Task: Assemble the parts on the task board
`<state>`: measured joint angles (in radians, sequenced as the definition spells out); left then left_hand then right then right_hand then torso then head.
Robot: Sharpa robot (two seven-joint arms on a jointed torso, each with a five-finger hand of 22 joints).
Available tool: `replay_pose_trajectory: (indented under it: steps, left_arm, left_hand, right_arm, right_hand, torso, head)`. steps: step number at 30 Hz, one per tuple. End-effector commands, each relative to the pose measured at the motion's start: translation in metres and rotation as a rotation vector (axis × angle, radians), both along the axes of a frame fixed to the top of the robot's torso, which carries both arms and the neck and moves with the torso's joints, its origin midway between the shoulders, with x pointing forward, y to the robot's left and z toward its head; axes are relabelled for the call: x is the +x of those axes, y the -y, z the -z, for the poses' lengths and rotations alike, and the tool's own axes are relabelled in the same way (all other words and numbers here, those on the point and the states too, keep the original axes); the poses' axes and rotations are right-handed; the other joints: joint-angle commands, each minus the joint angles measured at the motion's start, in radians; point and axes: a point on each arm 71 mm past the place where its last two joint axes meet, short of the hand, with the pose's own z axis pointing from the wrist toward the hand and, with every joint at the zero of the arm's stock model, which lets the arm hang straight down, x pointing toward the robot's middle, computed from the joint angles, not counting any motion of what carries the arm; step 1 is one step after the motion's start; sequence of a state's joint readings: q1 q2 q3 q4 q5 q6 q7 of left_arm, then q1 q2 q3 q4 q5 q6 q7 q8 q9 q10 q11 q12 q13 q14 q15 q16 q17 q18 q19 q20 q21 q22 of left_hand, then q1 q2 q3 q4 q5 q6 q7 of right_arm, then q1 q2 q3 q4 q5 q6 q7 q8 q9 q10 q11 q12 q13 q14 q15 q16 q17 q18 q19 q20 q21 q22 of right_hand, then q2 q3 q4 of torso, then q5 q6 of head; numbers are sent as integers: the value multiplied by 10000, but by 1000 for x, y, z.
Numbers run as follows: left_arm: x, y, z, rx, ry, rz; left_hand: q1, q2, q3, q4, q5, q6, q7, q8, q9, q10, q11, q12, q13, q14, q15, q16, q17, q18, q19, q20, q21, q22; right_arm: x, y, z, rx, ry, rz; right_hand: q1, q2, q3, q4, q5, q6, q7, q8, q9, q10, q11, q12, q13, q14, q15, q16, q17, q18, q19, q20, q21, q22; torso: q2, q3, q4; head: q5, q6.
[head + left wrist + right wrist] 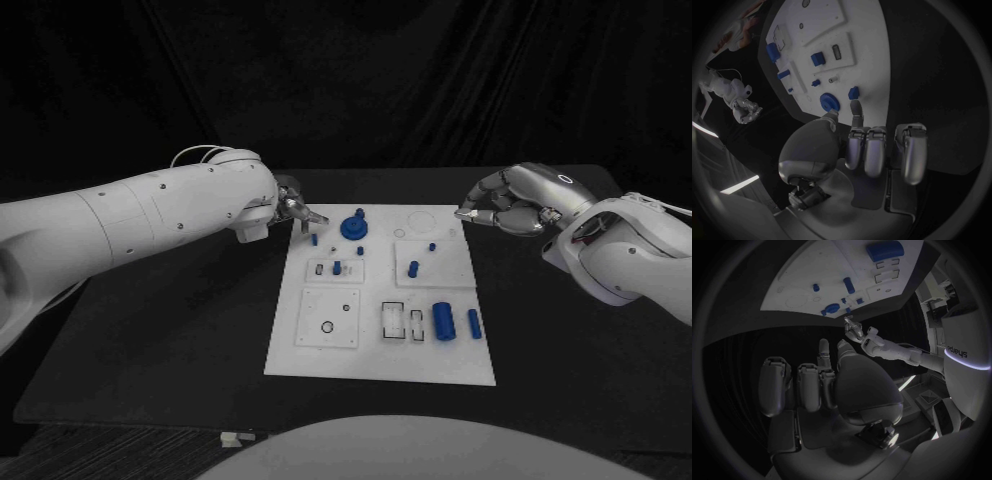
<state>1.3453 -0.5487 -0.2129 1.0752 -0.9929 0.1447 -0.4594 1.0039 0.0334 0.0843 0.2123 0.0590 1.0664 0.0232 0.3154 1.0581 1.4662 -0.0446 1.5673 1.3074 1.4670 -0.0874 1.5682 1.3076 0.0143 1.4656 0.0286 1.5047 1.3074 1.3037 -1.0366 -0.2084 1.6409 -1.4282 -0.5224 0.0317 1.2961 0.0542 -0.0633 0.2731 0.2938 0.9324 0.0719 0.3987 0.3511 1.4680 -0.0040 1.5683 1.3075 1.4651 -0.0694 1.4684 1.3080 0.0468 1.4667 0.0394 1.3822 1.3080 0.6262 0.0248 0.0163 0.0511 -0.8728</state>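
Head view: the white task board (382, 350) lies at centre, blue parts (444, 322) on it; the left hand (293, 210) hovers at its upper-left corner, the right hand (505, 208) off its upper right. Left wrist view: fingers (874, 150) curled, holding nothing. Right wrist view: fingers (811, 385) curled, empty.
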Motion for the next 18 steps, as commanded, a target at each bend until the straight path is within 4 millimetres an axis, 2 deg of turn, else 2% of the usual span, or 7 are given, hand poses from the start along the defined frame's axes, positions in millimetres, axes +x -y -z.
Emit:
replay_pose_trajectory:
  steps: [1,18]
  left_arm:
    - [-2,1,4,-15,-187,151]
    - [-3,3,14,42,-414,152]
  left_hand:
    - [109,9,-54,-8,53,-71,-8,42,16,1045,32,35,2634,1038,19,26,2632,87,459,-14,-36,2145]
    - [210,73,-43,-44,102,-105,-1,80,87,1045,44,35,2634,1038,36,26,2632,96,432,4,-68,2131]
  right_arm:
    - [0,1,1,-49,-98,134]
    - [0,1,2,-64,-128,126]
  right_hand:
    - [69,-14,-24,23,69,-52,-1,-75,-16,1028,-7,25,2633,640,-13,-51,343,0,259,-4,-37,2004]
    - [72,-12,-23,23,71,-51,0,-76,-17,1028,-7,25,2633,641,-13,-50,344,0,261,-3,-33,2006]
  torso:
    - [-1,3,2]
    - [4,-5,-2]
  head:
    - [-8,2]
    - [-3,2]
